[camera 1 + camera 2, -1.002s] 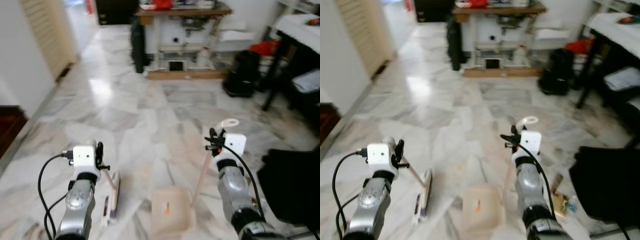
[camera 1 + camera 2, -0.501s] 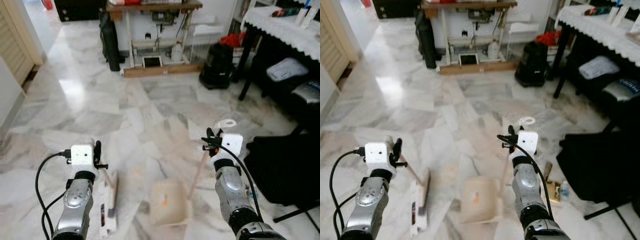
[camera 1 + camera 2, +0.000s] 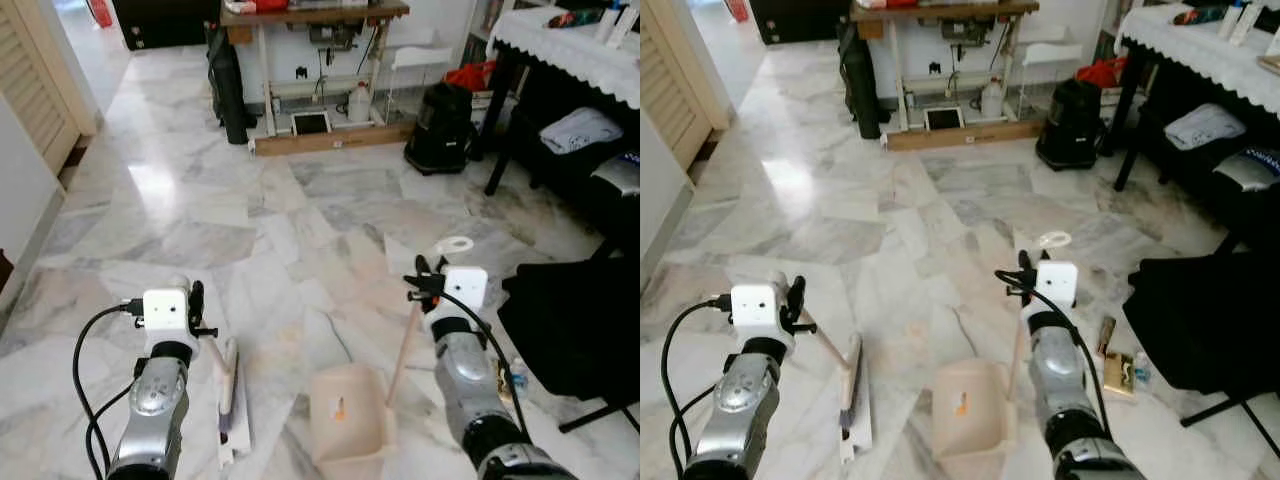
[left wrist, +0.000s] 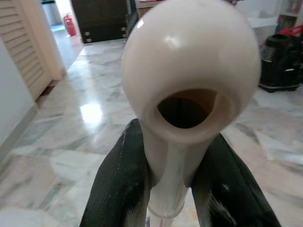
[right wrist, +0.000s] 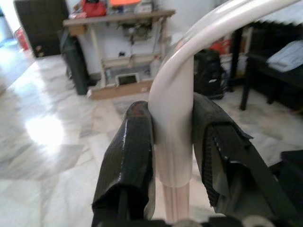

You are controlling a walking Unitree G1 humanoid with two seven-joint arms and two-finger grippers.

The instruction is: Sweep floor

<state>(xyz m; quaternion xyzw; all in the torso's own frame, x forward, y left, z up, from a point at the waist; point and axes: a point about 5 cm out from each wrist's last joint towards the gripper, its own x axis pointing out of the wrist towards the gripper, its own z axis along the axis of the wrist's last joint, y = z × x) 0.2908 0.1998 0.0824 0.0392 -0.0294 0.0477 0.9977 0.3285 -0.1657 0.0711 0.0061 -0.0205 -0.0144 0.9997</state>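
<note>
Holding one tool in each arm, the robot stands on a shiny marble floor [image 3: 300,200]. The left gripper [image 4: 168,189] is squeezed tight on the pale handle of the brush [image 3: 851,385], and its two black fingers [image 4: 118,184] press on both sides of the handle just under the round end. The brush head sits low on the floor in front of the left arm. The right gripper [image 5: 173,165] is squeezed tight on the handle of the dustpan [image 3: 968,405], just under the curved loop at the top. The pan rests on the floor between the two arms, a little nearer the right one, and its open side seems to face left, toward the brush. Brush and pan are near each other but not touching. To the right of the pan, some small bits of trash [image 3: 1118,370] lie on the floor beside a black chair [image 3: 1200,320]. To sweep well, I think the robot should keep the pan's lip flat on the floor and hold it steady. The brush should stay low and push with short, soft strokes toward the pan's open side. Both grips should stay firm so the long handles do not twist. Going slow near the chair would help, since the brush could catch on it.
</note>
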